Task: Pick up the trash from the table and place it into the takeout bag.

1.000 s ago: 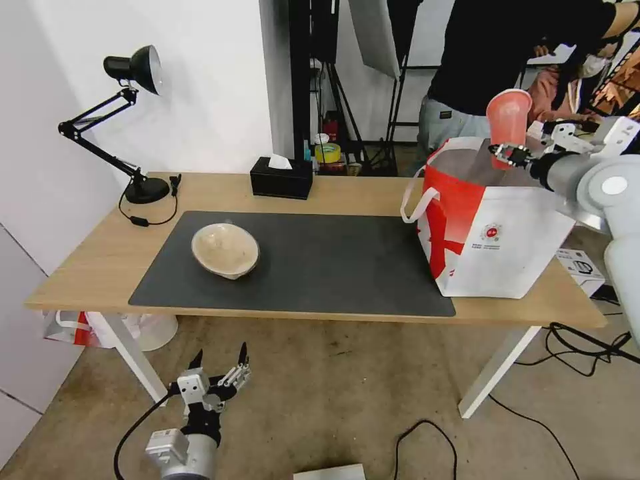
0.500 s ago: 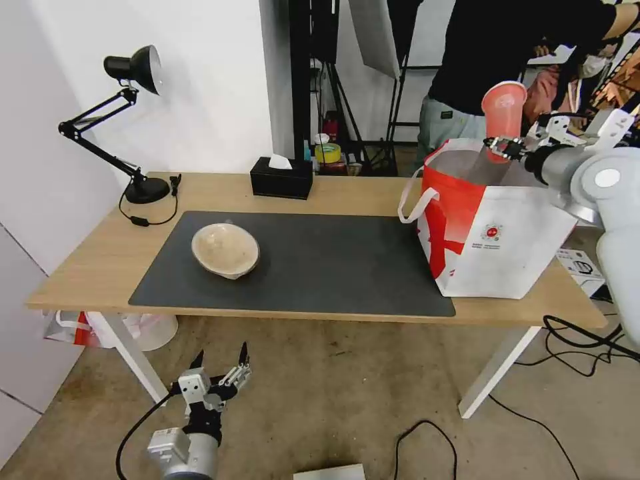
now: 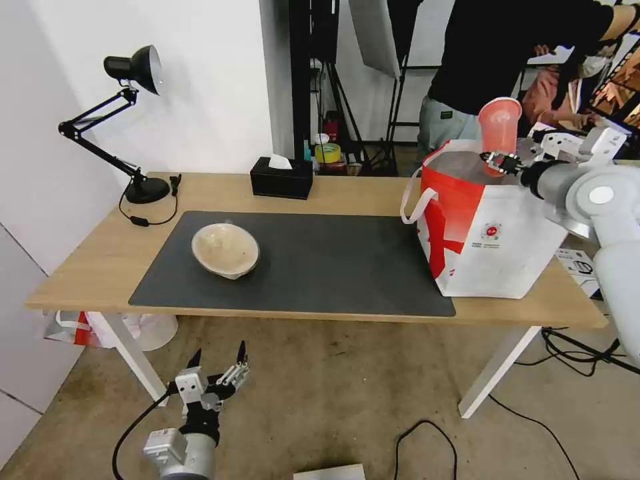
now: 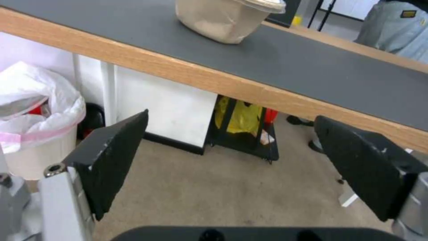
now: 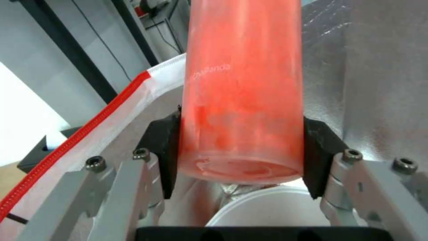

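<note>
Overhead, the right tool (image 3: 499,160) holds the red drink cup (image 3: 499,131) above the open mouth of the takeout bag (image 3: 493,230), its two black pads (image 5: 164,147) pressed against opposite sides of the cup near its closed base. The cup's long axis runs close to vertical with a slight lean, the wide rim pointing up and the narrower base pointing down into the bag. From the right wrist view the base of the cup (image 5: 243,97) hangs over the silver foil lining (image 5: 374,83), and the rim of a white bowl (image 5: 267,207) lies below it inside the bag. The bag stands upright at the right end of the counter (image 3: 100,263), partly on the dark grey mat (image 3: 320,260), with a white loop handle (image 3: 415,200) hanging off its near-left corner.

The beige paper bowl (image 3: 225,249) sits upright on the left part of the mat, well apart from the bag. A black tissue box (image 3: 281,177) and a black desk lamp (image 3: 120,120) stand along the far side of the counter.

The left tool (image 3: 219,377) hangs low in front of the counter, below its near edge, its fingers (image 4: 111,157) spread wide and holding nothing.
</note>
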Controlling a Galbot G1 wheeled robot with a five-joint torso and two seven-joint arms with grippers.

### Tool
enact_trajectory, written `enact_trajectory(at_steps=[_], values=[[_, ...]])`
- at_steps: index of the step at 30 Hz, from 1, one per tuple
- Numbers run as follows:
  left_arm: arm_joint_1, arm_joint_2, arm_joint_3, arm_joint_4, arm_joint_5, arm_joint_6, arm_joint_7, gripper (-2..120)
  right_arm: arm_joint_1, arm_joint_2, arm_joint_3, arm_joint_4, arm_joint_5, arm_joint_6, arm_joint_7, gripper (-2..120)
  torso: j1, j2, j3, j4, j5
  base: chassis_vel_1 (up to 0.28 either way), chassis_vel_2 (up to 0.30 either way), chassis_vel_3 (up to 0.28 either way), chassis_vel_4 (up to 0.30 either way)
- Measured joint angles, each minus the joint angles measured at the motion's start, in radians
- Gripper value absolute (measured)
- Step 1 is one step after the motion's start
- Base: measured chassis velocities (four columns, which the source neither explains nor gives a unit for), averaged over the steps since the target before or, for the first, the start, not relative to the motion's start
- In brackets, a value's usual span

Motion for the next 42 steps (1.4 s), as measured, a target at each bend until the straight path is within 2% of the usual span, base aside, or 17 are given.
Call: enact_trajectory(at_steps=[30,33,34,39,40,42], values=[[-0.003,0.005,0.0,0.004,-0.004,-0.003,-0.002,100,-0.044,0.023,0.004,0.022,-0.033,0.005,-0.022,51,0.0,0.0,0.0,0.0001,-0.0001,0.0,0.0,0.0,0.0],[-0.004,0.005,0.0,0.004,-0.004,-0.003,-0.002,100,-0.049,0.022,0.006,0.028,-0.038,0.005,-0.025,65,0.0,0.0,0.0,0.0,0.0,0.0,0.0,0.0,0.0],[-0.004,0.005,0.0,0.004,-0.004,-0.003,-0.002,100,-0.049,0.022,0.006,0.028,-0.038,0.005,-0.025,65,0.0,0.0,0.0,0.0,0.0,0.0,0.0,0.0,0.0],[-0.004,0.005,0.001,0.005,-0.005,-0.002,-0.002,100,-0.05,0.019,0.006,0.029,-0.039,0.004,-0.025,87,0.0,0.0,0.0,0.0001,0.0001,0.0,0.0,0.0,0.0],[-0.004,0.005,0.001,0.005,-0.005,-0.002,-0.002,100,-0.05,0.019,0.006,0.029,-0.039,0.004,-0.025,87,0.0,0.0,0.0,0.0001,0.0001,0.0,0.0,0.0,0.0],[-0.005,0.003,0.001,0.005,-0.005,-0.002,-0.002,100,-0.046,0.014,0.006,0.031,-0.039,0.005,-0.025,95,0.0,0.0,0.0,0.0001,-0.0002,0.0,0.0,0.0,0.0]])
